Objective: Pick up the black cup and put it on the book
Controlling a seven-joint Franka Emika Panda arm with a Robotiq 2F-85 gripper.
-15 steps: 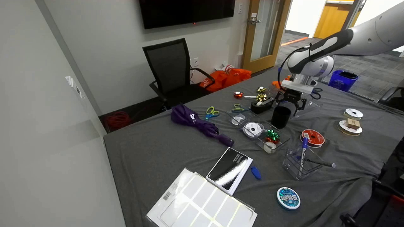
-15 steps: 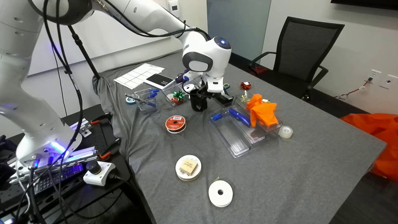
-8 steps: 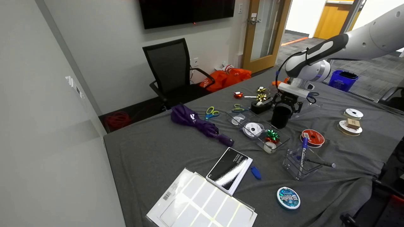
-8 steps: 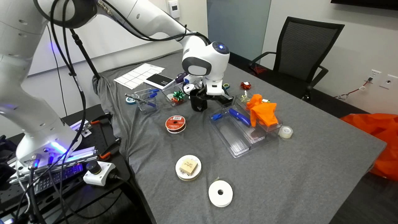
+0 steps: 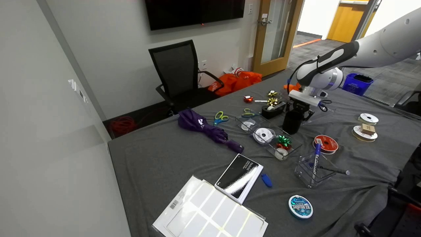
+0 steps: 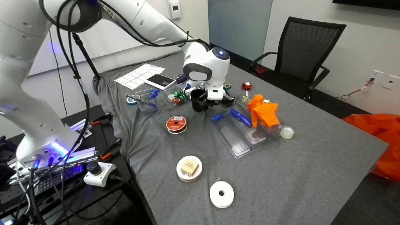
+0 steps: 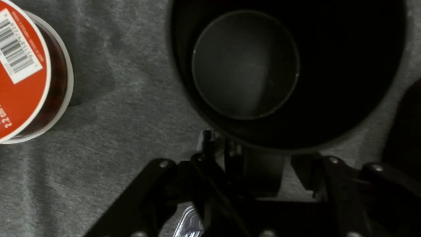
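The black cup (image 5: 291, 123) stands upright on the grey cloth, and it also shows in an exterior view (image 6: 197, 100). My gripper (image 5: 298, 113) is low at the cup's rim, pointing down, with its fingers apart. In the wrist view the cup's dark open mouth (image 7: 245, 65) fills the upper middle. The fingers (image 7: 258, 156) show below the rim, with part of the cup's outer wall between them and a gap before the right finger. Parts of the fingers are hidden by the rim. The black-covered book (image 5: 235, 174) lies flat, away from the cup, beside the white panel.
A clear tray (image 5: 293, 150) with spools and bows stands beside the cup. A black tape dispenser (image 5: 269, 113) and a clear organizer (image 6: 232, 150) are close by. A red spool (image 5: 326, 144), a clear bin (image 5: 309, 182) with markers and a purple umbrella (image 5: 210, 130) lie around.
The arm and gripper have moved down, bringing the fingers to the cup's rim. The cup and the book have not moved.
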